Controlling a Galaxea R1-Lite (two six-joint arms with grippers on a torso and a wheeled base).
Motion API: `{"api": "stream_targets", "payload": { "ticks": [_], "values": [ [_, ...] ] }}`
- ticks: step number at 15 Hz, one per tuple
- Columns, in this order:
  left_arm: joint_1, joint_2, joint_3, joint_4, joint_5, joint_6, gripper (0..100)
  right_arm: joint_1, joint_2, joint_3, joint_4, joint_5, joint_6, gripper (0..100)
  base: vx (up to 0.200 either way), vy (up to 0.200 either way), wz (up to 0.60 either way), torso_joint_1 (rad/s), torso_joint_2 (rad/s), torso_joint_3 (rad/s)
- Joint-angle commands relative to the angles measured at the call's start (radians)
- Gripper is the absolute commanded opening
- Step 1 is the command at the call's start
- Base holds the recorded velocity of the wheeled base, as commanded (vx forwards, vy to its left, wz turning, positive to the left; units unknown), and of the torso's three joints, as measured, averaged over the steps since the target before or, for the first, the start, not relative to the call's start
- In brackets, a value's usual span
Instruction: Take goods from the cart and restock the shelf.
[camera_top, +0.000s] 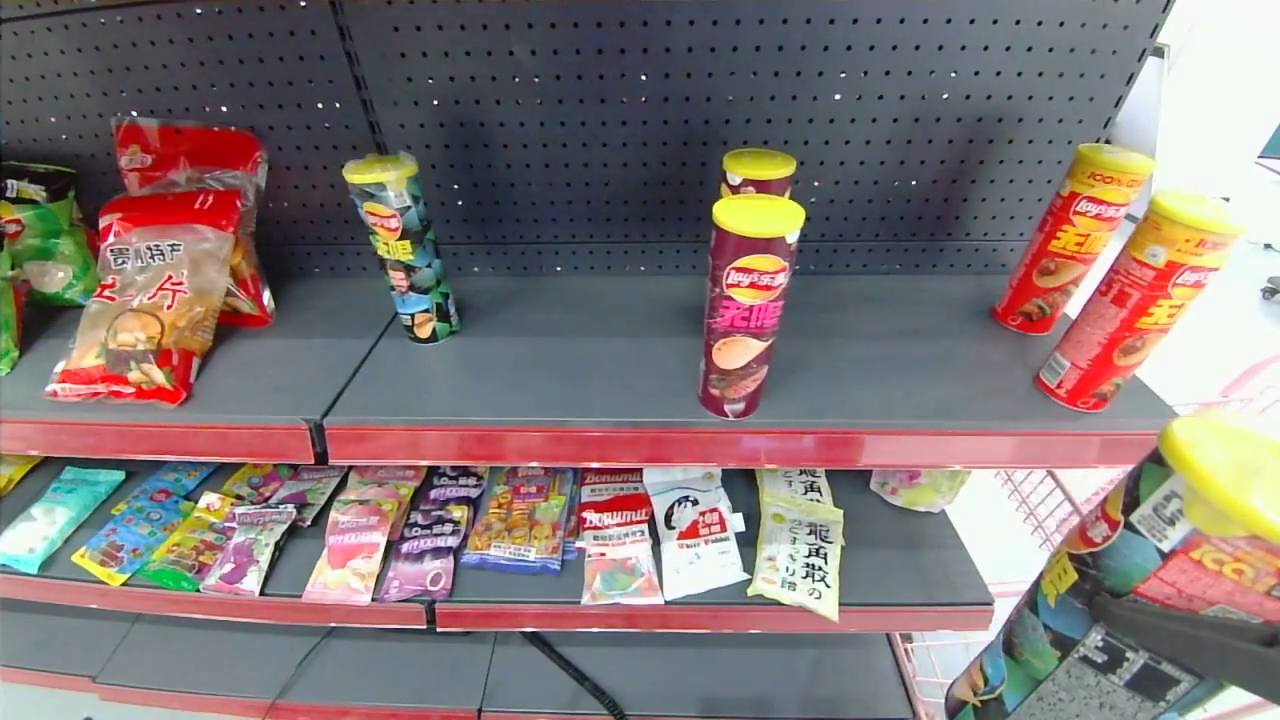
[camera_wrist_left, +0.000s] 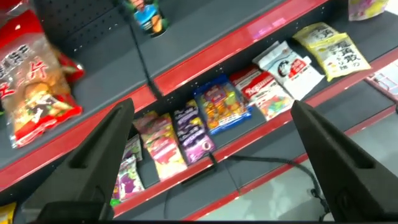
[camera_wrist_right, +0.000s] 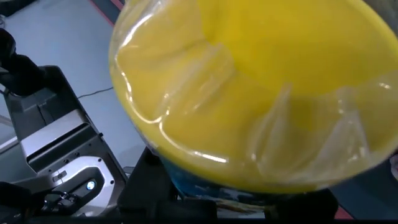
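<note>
My right gripper (camera_top: 1180, 625) is shut on a blue-green chip can (camera_top: 1085, 590) with a yellow lid (camera_top: 1225, 475), held tilted at the lower right, below and in front of the top shelf's (camera_top: 600, 360) right end. The right wrist view looks close onto that yellow lid (camera_wrist_right: 261, 93). A matching blue-green can (camera_top: 403, 250) stands on the top shelf toward the left. My left gripper (camera_wrist_left: 211, 107) is open with nothing between its fingers and hangs in front of the lower shelf of candy packets (camera_wrist_left: 211, 118).
Two purple cans (camera_top: 750, 300) stand mid-shelf and two red cans (camera_top: 1135, 300) at the right end. Red snack bags (camera_top: 150, 300) lean at the left. Free shelf room lies between the cans. A pink wire cart (camera_top: 1040, 500) sits at the right.
</note>
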Motion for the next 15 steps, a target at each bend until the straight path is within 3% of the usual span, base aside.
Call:
{"api": "stream_targets", "payload": {
  "ticks": [1,15],
  "values": [
    [0.000,-0.002,0.000,-0.001,0.000,0.000,100,0.001,-0.012,0.004,0.001,0.001,-0.001,0,0.000,0.200,0.00,-0.002,0.01,-0.002],
    [0.000,0.000,0.006,0.001,0.000,0.000,100,0.028,-0.027,0.039,0.000,0.008,-0.001,0,0.000,0.200,0.00,0.002,0.00,0.003]
  ]
}}
